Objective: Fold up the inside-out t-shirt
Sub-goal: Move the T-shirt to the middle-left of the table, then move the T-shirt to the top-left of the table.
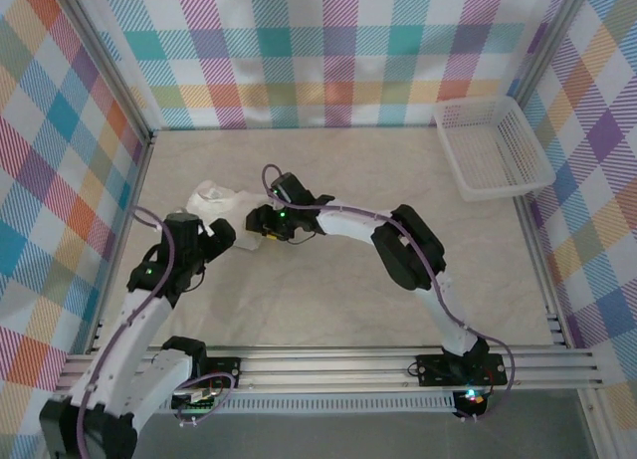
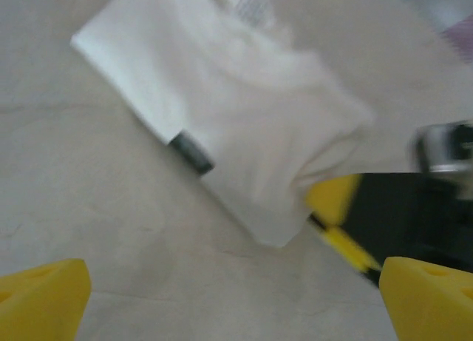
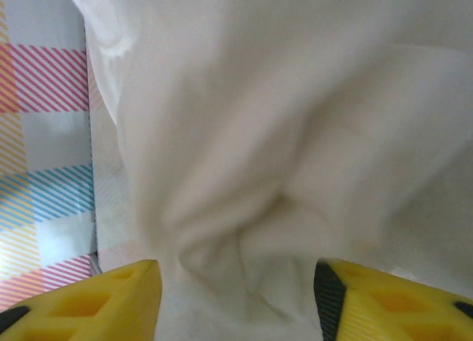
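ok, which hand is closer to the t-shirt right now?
Right. The right hand has t-shirt fabric bunched between its open fingers; the left hand hangs over bare table, short of the shirt's near edge.

1. No text, brand, number or sign can be read in any view.
2. Left wrist view, top centre of the frame: a small grey printed patch [image 2: 251,6] sits on the t-shirt [image 2: 244,97] near its neckline. It is too blurred to make out any letters.
3. Left wrist view, left of centre: a small dark tag [image 2: 192,152] sticks out at the shirt's lower left edge. No writing can be made out on it.
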Tool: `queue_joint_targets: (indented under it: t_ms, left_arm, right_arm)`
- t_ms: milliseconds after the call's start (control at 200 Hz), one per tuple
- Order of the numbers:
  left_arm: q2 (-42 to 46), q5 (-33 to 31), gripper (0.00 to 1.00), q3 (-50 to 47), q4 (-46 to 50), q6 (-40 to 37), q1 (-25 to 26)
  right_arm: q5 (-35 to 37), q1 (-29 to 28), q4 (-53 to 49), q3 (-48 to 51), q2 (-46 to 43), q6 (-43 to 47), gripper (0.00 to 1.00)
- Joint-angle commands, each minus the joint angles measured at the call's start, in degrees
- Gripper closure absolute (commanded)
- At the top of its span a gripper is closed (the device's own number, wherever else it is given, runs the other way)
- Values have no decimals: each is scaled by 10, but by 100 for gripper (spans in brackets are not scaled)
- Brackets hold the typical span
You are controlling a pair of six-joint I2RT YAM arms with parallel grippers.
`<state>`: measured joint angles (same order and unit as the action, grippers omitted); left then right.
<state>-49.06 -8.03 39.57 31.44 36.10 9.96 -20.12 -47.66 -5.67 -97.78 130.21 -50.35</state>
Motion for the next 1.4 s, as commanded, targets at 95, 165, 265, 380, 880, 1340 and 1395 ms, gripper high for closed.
queue_joint_targets:
  t_ms: [95,165,265,380,880,1340,1395]
  left_arm:
    - [-125,56,5,-2,-100,18,-33]
    - [-196,81,6,4,-160,28,-40]
    - [-293,120,13,31,-251,40,-42]
    - [-397,136,25,82,-301,61,-42]
    - [-756,60,47,510,-171,114,-99]
    - [-993,120,34,916,-118,102,-101]
    - [-957,117,31,884,-138,90,-99]
  right_arm:
    - [4,63,-14,153,-193,103,37]
    - [18,74,-31,210,-249,120,37]
    - [41,76,-63,265,-310,136,37]
    - [59,89,-90,302,-350,127,37]
    - [40,198,-137,309,-404,136,37]
    - [-8,279,-168,268,-370,181,36]
    - [-6,290,-184,262,-376,198,36]
